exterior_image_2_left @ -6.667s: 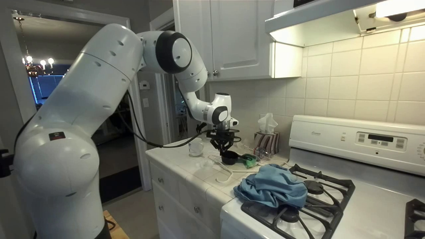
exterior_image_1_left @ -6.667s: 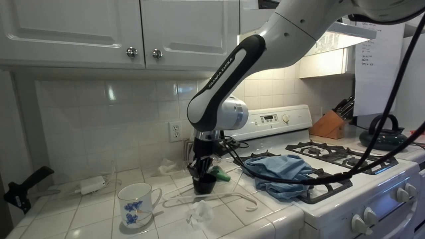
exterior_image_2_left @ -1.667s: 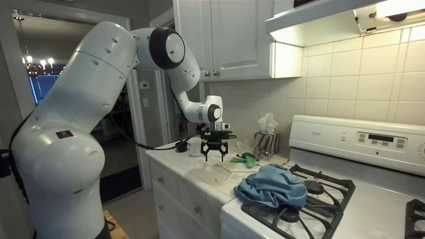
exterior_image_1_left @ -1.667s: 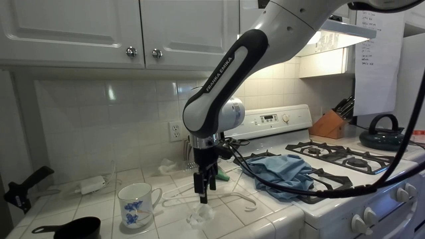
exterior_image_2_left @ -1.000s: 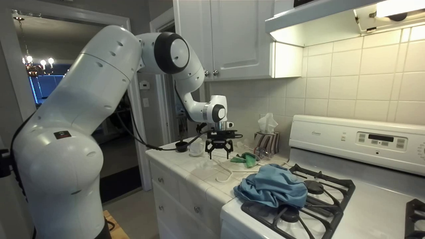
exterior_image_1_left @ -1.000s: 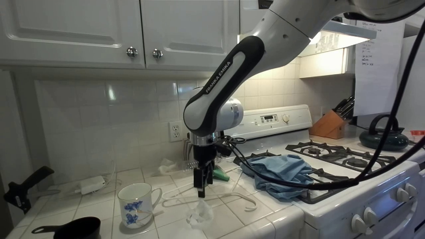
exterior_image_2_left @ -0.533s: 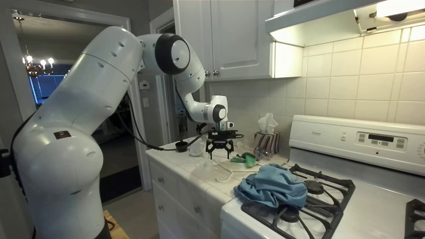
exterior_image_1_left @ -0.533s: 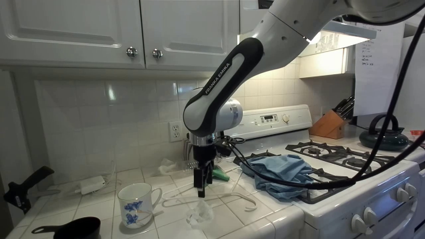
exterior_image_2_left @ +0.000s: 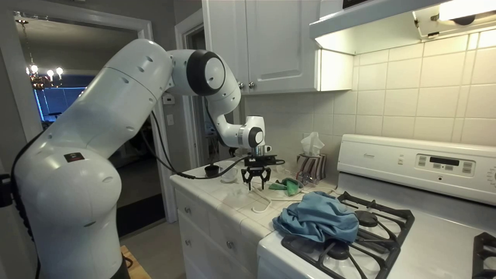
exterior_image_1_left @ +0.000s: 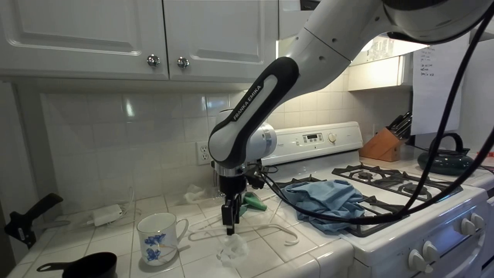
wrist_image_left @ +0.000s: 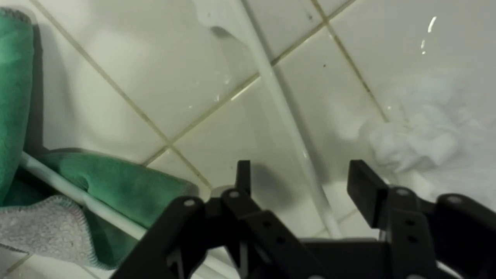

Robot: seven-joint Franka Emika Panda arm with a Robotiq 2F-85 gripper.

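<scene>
A home kitchen, as shown by the gas stove (exterior_image_2_left: 438, 242) under a range hood (exterior_image_2_left: 368, 37), white cabinets (exterior_image_1_left: 85, 34) above a tiled counter (exterior_image_1_left: 114, 235), a knife block (exterior_image_1_left: 381, 145) and a dark green kettle (exterior_image_1_left: 447, 162) beyond the stove, and a lit chandelier (exterior_image_2_left: 42, 81) seen through the doorway (exterior_image_2_left: 97, 18).

White, rounded shell (exterior_image_2_left: 120, 104); black band (exterior_image_1_left: 287, 67), lettered FRANKA EMIKA; silver collar (exterior_image_1_left: 227, 170); black cables (exterior_image_1_left: 362, 220); black gripper (wrist_image_left: 302, 180), round screws (wrist_image_left: 233, 194).
</scene>
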